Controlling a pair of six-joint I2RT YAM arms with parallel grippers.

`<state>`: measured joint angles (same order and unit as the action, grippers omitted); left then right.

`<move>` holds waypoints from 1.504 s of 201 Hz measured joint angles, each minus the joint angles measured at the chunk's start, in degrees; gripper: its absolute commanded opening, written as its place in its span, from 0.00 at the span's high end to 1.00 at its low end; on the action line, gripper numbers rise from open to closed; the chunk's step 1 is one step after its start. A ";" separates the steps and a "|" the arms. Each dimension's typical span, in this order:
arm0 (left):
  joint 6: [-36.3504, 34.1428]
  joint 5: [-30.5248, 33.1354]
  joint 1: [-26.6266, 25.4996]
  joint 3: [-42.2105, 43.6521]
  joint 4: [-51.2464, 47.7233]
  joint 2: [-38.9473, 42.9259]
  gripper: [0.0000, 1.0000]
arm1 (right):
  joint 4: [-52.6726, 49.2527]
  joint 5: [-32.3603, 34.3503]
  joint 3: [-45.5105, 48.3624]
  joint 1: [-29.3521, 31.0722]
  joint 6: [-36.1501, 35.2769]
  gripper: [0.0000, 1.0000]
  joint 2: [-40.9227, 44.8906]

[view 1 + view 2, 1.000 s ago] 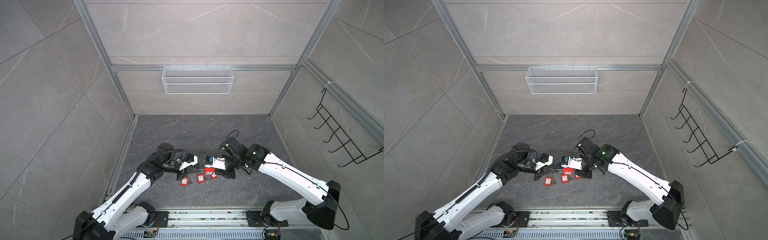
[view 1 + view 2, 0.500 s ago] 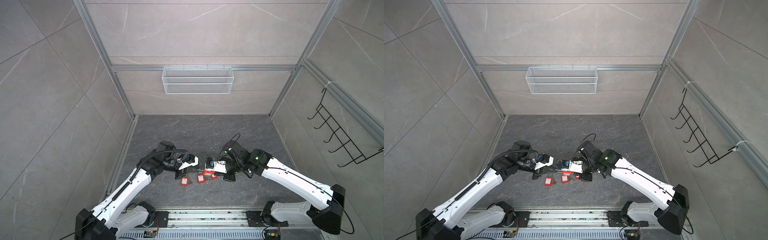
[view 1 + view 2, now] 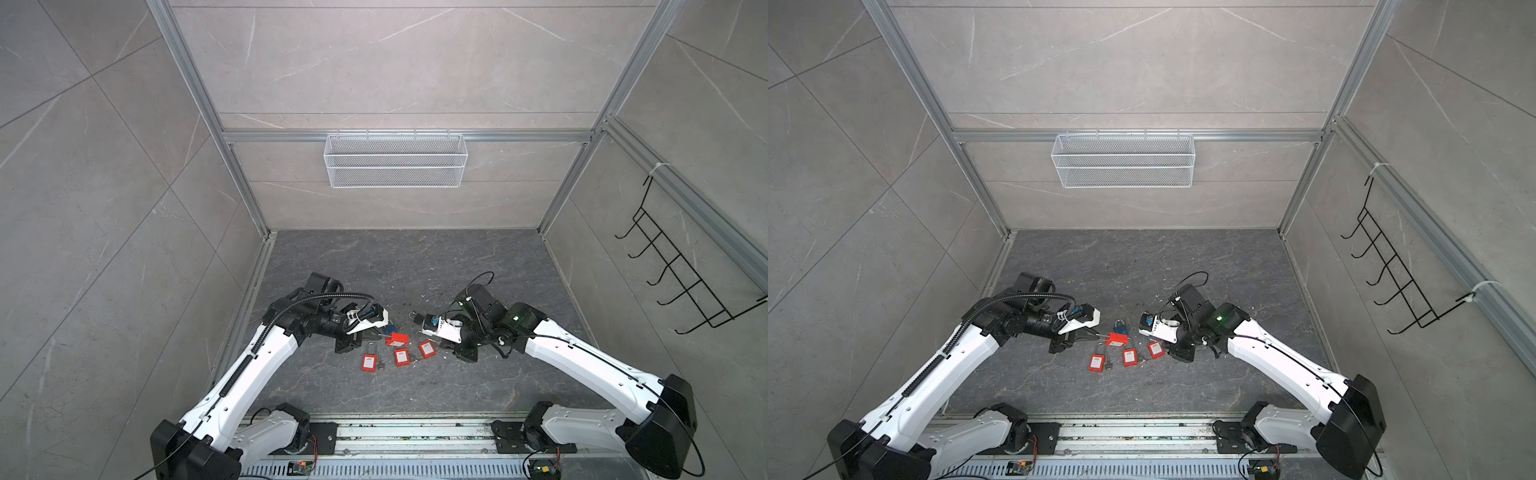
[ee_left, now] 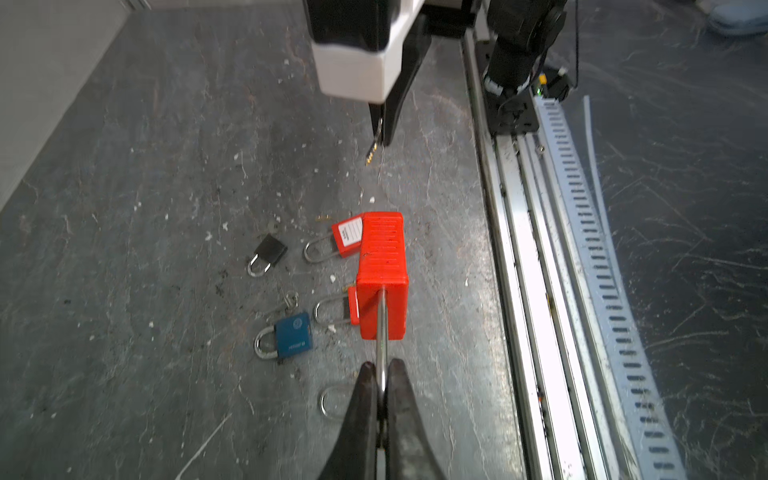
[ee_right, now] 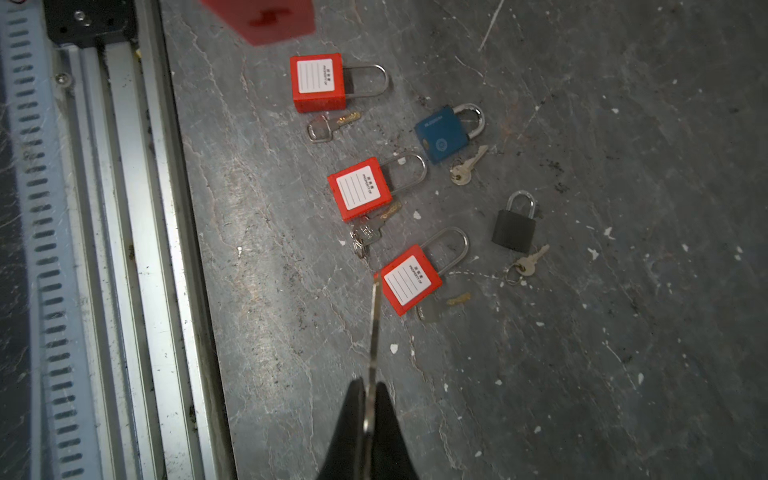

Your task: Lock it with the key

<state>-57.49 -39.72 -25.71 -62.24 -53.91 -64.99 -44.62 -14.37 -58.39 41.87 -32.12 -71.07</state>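
Fingertips [image 4: 365,386] of the left gripper [image 4: 381,370] are being pressed together on the steel shackle [image 4: 381,328] of a red padlock [image 4: 382,266]. Its body is being carried just ahead of them, clear of the floor [image 4: 166,166], with its base turned toward the other arm. Fingertips [image 5: 353,399] of the right gripper [image 5: 369,386] are being clamped flat on a key [image 5: 374,332], whose blade is being pointed straight out beyond them. Padlock and key are being held apart, facing each other across a gap. In the right wrist view the blurred keyway [image 5: 270,18] is being seen well ahead of the key tip and off to 1 side of its line. Setting the padlock down is judged to be the next step. No alignment or push is being called for: the padlock is being carried away from the key. Because the body is being carried only by its thin shackle, it is judged likely to swing or twist under any sideways load. Beneath both sets of fingers, 3 other red padlocks [image 5: 318,81], 1 blue padlock [image 5: 442,133], 1 black padlock [image 5: 514,230] and loose keys [image 5: 463,170] are being left lying on the floor.
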 measured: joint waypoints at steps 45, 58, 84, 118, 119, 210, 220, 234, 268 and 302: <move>-2.49 15.76 0.26 -6.73 -10.38 -10.47 1.00 | 4.72 2.91 0.63 0.00 6.86 1.00 -3.48; -2.38 20.00 0.26 -8.39 -12.35 -13.90 1.00 | 6.01 3.28 1.29 0.00 8.44 1.00 -3.74; -1.38 26.99 0.26 -12.22 -14.80 -20.98 1.00 | 8.11 4.02 2.80 0.00 10.43 1.00 -4.13; 0.76 34.07 0.26 -14.97 -15.41 -28.39 1.00 | 9.44 4.74 4.83 0.00 11.43 1.00 -4.33; 0.83 34.27 0.26 -15.10 -15.41 -28.63 1.00 | 9.49 4.74 4.85 0.00 11.45 1.00 -4.33; 2.64 38.29 -1.92 -20.74 -16.09 -37.92 1.00 | 11.43 4.33 6.21 0.00 11.58 1.00 -4.94; 2.64 38.32 -2.21 -20.83 -16.35 -38.62 1.00 | 11.52 4.24 6.27 0.00 11.58 1.00 -5.18; 2.67 38.42 -2.54 -20.85 -16.52 -39.74 1.00 | 11.56 3.96 6.45 0.00 11.58 1.00 -5.62; 2.67 39.45 -3.23 -21.79 -16.85 -41.57 1.00 | 11.72 3.43 6.47 0.00 11.61 1.00 -6.43; 2.64 39.67 -3.98 -24.04 -17.88 -43.54 1.00 | 11.93 3.02 6.45 0.00 11.63 1.00 -6.51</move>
<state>-54.85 -0.05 -29.69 -86.28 -71.79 -108.53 -32.69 -11.35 -51.94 41.87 -20.49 -77.58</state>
